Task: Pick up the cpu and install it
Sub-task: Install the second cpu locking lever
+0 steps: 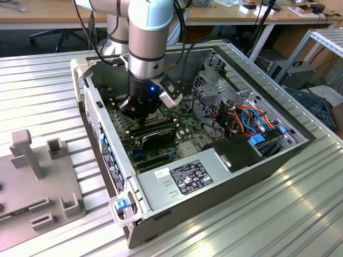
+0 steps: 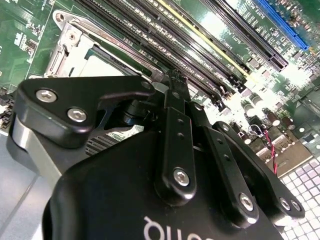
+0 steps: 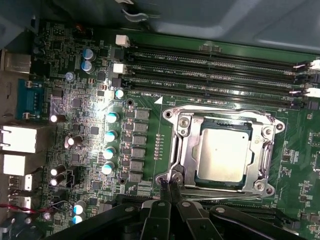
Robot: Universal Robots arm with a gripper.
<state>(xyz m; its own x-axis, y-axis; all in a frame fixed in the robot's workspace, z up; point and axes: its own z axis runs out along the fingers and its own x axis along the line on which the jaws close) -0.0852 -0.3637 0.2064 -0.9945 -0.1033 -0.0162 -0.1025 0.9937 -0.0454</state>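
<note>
The cpu (image 3: 223, 155), a dull silvery square chip, lies flat inside the socket's metal frame (image 3: 181, 145) on the green motherboard (image 3: 300, 150). In the first wrist view my gripper (image 3: 170, 186) has its two dark fingertips pressed together at a corner of that frame, beside the cpu and off its face. Nothing shows between the fingers. In the second wrist view the gripper (image 2: 172, 82) covers most of the cpu (image 2: 102, 67), leaving a pale strip. In the exterior view the gripper (image 1: 135, 111) hangs low inside the open computer case.
Long black memory slots (image 3: 210, 65) run beside the socket. Capacitors (image 3: 111, 135) and rear ports (image 3: 20, 140) lie on its other side. A long black card (image 1: 155, 134), power supply (image 1: 187, 176), coloured cables (image 1: 241, 118) and case walls (image 1: 99, 128) crowd the arm. A grey fixture (image 1: 37, 176) stands outside.
</note>
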